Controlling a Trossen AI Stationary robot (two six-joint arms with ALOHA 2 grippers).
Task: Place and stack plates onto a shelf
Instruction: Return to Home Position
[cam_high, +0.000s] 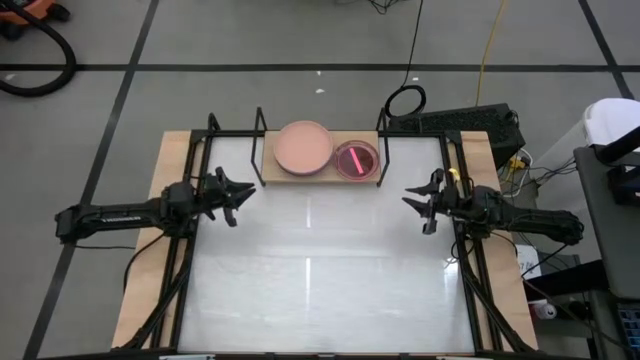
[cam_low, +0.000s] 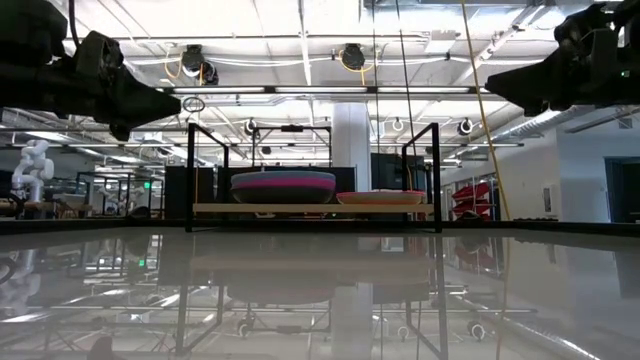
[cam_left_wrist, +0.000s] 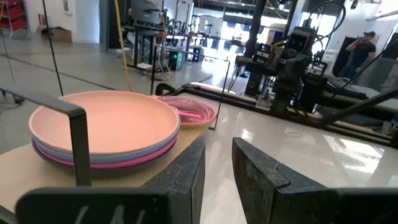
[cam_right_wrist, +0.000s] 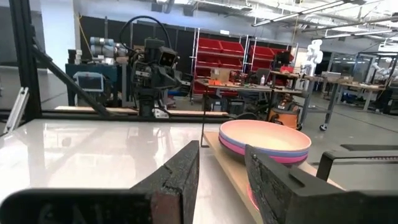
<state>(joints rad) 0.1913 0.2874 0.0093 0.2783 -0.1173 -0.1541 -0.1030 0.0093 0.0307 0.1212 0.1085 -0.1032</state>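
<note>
Poising left gripper (cam_high: 242, 203), right gripper (cam_high: 415, 208) released over white table's (cam_high: 320, 285) side edges, facing salmon-topped round plastic plate stack (cam_high: 303, 147) on light-brown wooden shelf (cam_high: 270, 168).

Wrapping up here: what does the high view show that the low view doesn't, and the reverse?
Only high: the top faces, a salmon plate and a magenta plate, and the left pincer and right pincer open, apart from the shelf. Only low: side profiles, the bigger stack standing taller than the smaller stack. Both: two stacks on the shelf.
</note>
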